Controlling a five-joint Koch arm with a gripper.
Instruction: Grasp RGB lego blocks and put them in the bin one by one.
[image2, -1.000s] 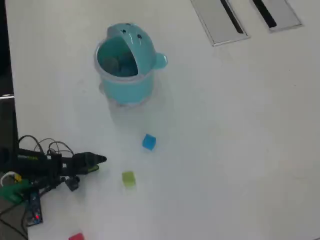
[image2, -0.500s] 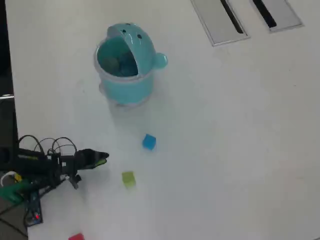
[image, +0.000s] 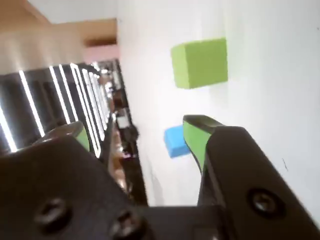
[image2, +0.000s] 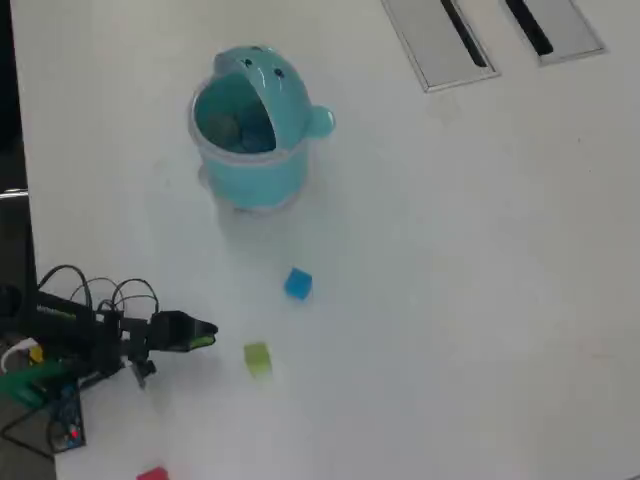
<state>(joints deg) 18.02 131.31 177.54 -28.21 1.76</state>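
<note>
This looks like an office or meeting room. The wide white tabletop (image2: 450, 300) is smooth and plain, and at its far right edge in the overhead view sit two flat grey slotted panels (image2: 437, 40), the kind of cable hatches built into conference desks. In the wrist view, past the tabletop's edge, rows of bright strip lights (image: 60, 105) reflect off a dark glass wall beside a tan surface, with blurred furniture shapes beyond.

Black arm (image2: 90, 335), looped cables, green-padded hand (image2: 207, 335)
</note>
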